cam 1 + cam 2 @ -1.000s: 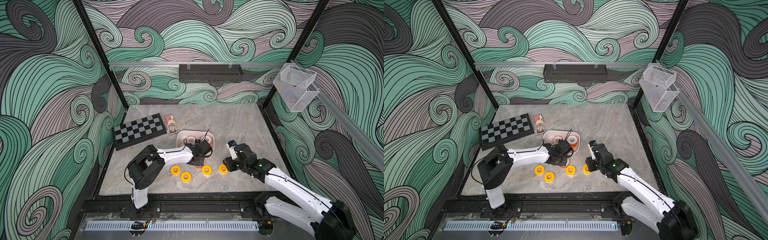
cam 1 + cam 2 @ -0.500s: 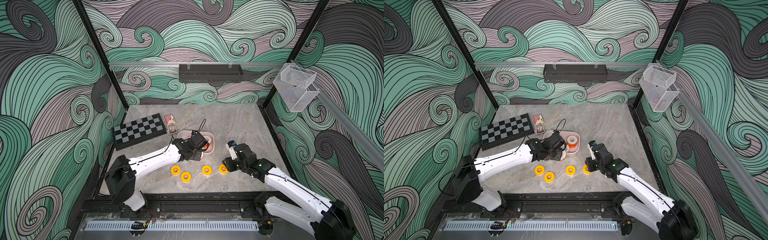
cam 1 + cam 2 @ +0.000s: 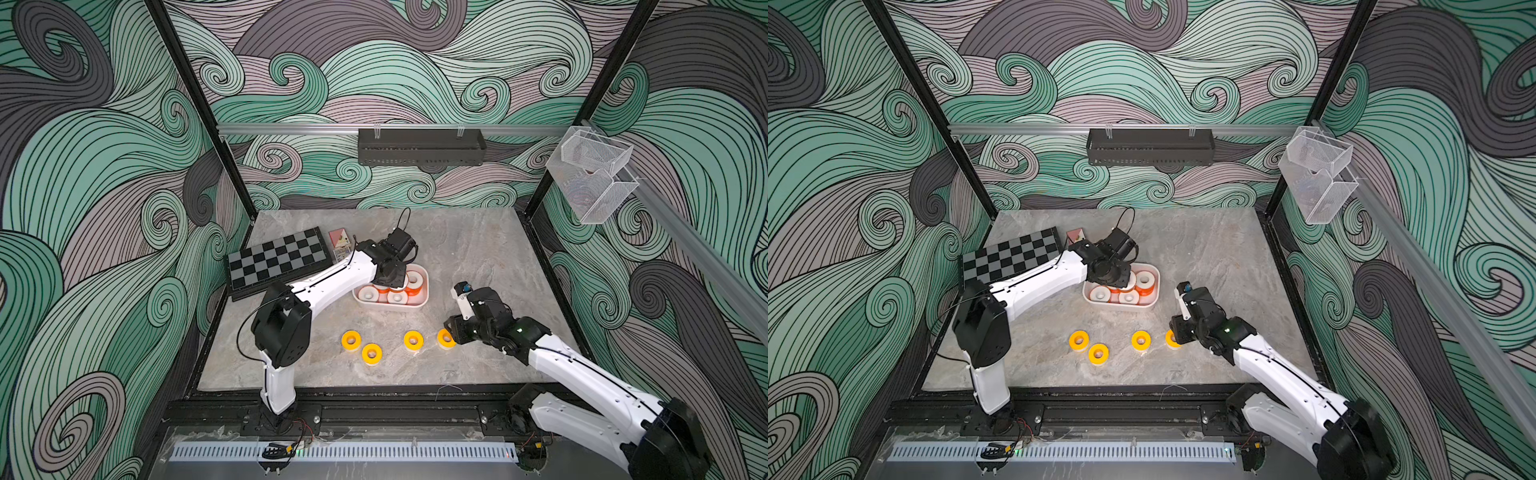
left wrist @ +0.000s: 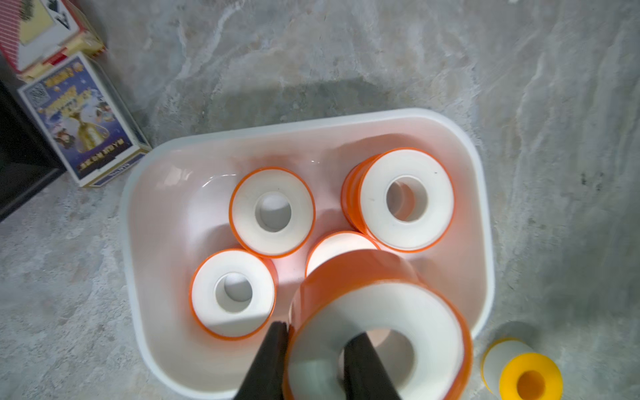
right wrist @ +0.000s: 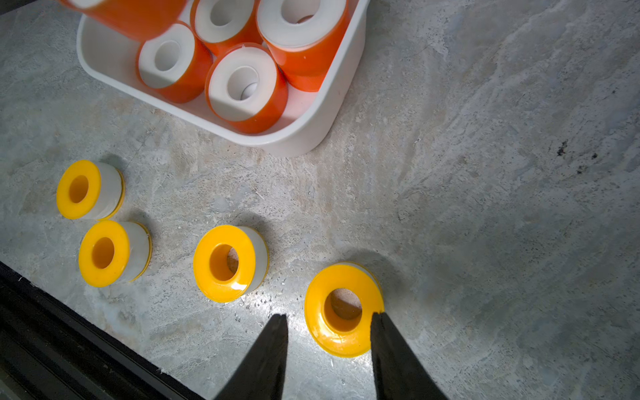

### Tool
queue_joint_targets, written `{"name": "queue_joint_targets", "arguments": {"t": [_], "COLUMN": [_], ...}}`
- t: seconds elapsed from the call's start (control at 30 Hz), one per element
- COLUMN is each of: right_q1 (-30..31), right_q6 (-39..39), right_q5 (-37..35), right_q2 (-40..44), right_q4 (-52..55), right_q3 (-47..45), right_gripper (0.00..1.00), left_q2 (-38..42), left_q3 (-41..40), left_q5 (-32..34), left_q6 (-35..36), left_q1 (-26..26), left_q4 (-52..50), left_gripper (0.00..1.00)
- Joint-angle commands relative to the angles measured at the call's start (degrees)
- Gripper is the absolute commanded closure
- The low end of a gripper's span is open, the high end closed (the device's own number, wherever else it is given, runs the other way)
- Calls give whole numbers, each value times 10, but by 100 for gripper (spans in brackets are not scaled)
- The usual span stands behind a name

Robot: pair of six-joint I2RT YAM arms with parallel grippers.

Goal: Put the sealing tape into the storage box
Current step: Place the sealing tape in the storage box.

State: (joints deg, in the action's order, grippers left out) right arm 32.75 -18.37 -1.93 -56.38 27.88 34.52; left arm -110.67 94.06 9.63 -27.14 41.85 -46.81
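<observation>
Marble table (image 3: 478, 257) — held roll (image 4: 426, 322) tilted above box (image 4: 162, 221).

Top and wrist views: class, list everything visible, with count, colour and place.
tub: one, white; middle of the table.
orange tape rolls: six, white and orange; one held above the tub, the rest inside.
yellow tape rolls: four, yellow; in front of the tub.
chessboard: one, black and grey; table's far left.
card boxes: two, red and blue; between chessboard and tub.
tray: one, black; back wall rail.
mesh baskets: two, clear; right-hand rail.
left gripper: one, black; shut on an orange roll.
right gripper: one, black; part open above the nearest yellow roll.
</observation>
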Motion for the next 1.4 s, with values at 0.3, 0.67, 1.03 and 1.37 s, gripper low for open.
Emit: {"name": "queue_joint_targets", "arguments": {"t": [0.3,0.67,1.03,1.37], "right_q1": [-2,-1,-1,-1], "right_q6": [2,1,1,2], "right_q5": [10,10,9,11], "right_q2": [-8,-12,-10,-8], "right_q4": [-11,-13,-13,-12], "right_q3": [0,-2,-2,-3], "right_gripper": [56,56,56,56], "left_q2": [-71,-30,-6,-60], "left_q3": [10,-29,-45,-11], "left_q5": [-49,-54,-64,-73], "left_q6": [27,30,35,45], "left_q1": [-5,-10,-10,-10], "left_q4": [-6,10,4,-11], "left_gripper": [75,74,74,72]}}
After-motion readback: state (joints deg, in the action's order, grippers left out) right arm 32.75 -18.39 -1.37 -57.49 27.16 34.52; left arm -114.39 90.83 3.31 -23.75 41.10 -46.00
